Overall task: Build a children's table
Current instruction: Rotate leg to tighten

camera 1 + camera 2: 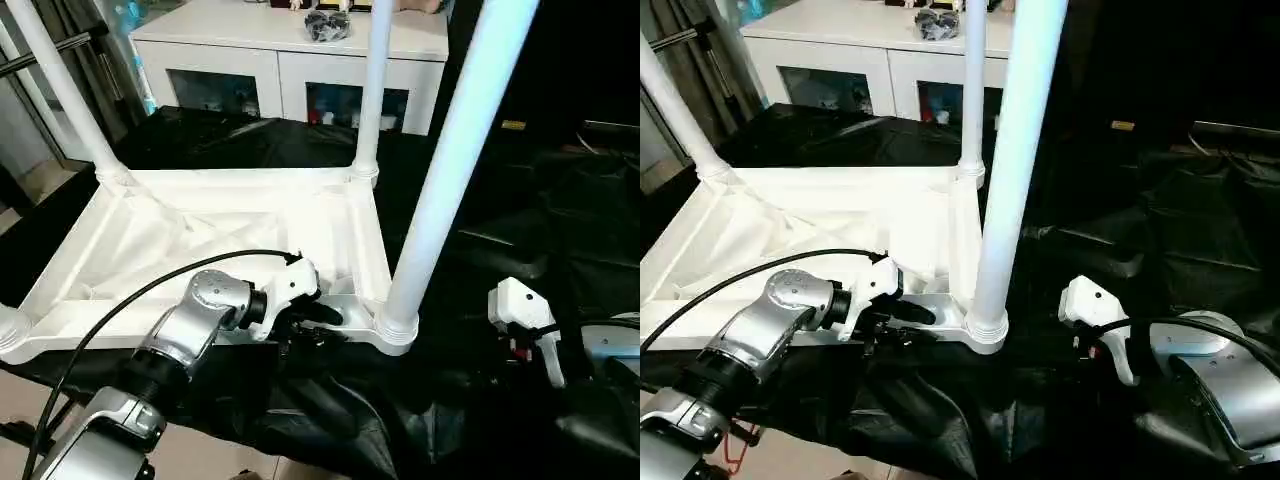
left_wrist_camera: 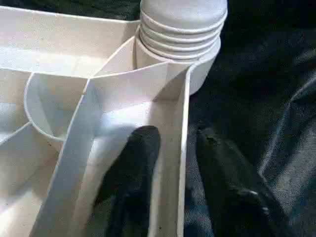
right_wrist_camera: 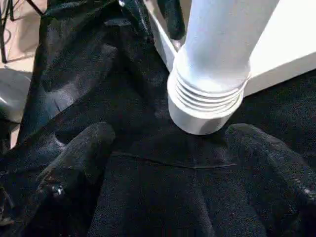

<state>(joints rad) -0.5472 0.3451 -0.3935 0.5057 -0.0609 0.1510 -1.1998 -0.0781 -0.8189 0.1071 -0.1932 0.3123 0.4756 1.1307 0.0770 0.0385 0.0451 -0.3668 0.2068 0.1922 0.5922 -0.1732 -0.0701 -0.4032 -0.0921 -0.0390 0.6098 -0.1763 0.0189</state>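
- White plastic rectangular tabletop (image 1: 230, 225): lies underside up on the bench draped in black cloth (image 1: 520, 230), from the left edge to the centre of the head views; ribs exposed.
- White tubular legs: one stands in the socket at upper left (image 1: 60, 85), one at the far corner at top centre (image 1: 375, 80), and one in the near corner right of centre (image 1: 450, 170). The fourth socket (image 1: 10, 330), at the left edge, shows no leg in these views.
- Left gripper (image 1: 305, 325): at lower centre, on the tabletop's near rim just beside the near leg's ribbed collar (image 2: 180, 29). In the left wrist view one finger (image 2: 133, 163) lies inside the rim wall and the other outside; the jaws straddle the wall, partly drawn in. Whether they pinch it yet cannot be told.
- Right gripper (image 1: 1105, 345): lower right, jaws spread wide, apart from the near leg; its wrist view faces the collar.
- Judgement: the step appears to be bracing the tabletop. Grip the rim wall squarely, clear of the collar, and hold it flat before any load on the leg, or the top may slide on the slick cloth.
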